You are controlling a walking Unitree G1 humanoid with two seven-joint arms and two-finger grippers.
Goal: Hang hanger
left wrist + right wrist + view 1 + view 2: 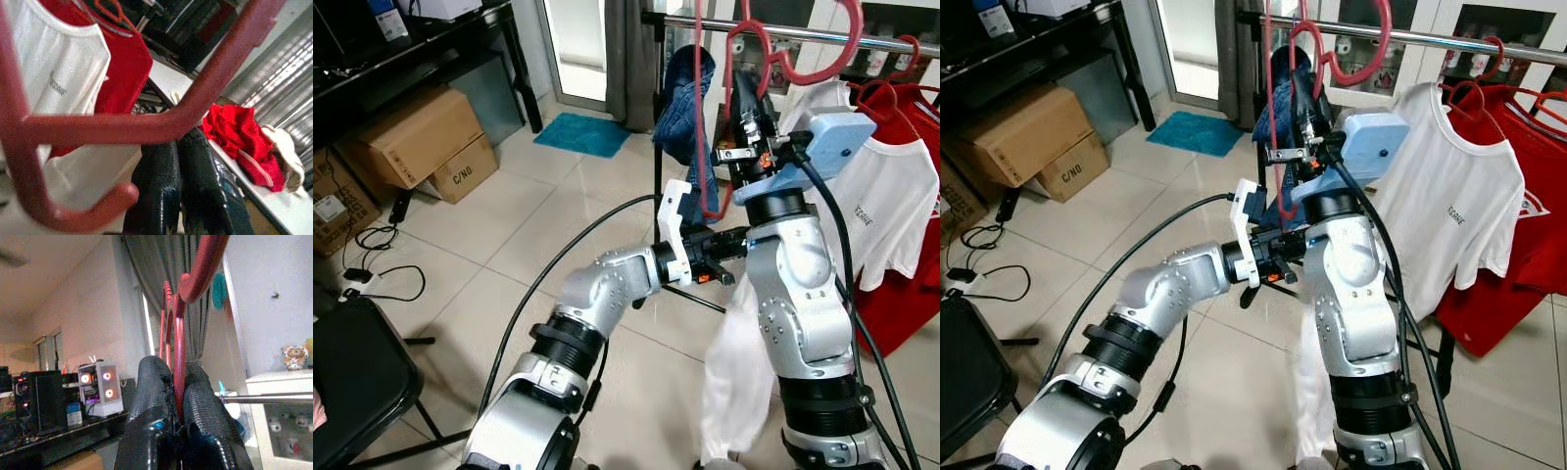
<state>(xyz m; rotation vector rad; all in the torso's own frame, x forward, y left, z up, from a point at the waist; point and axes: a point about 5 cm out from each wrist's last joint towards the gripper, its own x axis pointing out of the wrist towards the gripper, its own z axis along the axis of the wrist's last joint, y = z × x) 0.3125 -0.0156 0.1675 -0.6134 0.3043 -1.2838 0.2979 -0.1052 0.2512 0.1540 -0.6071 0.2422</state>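
We lift the hanger toward the rail.
Our right gripper (177,396) clamps the red hanger (710,147); next, hook it over the rail (1449,39); left gripper (186,161) closed.

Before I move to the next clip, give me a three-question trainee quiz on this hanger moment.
1. True or false: the red hanger already hangs free on the metal rail.
2. Which hand pinches the hanger just below its hook? A) left hand B) right hand
3. What colour is the shirt nearest the right arm?

Key
1. False: the right hand grips it, and its hook is in front of the rail, not seated.
2. B; the left hand is at the lower frame.
3. White.
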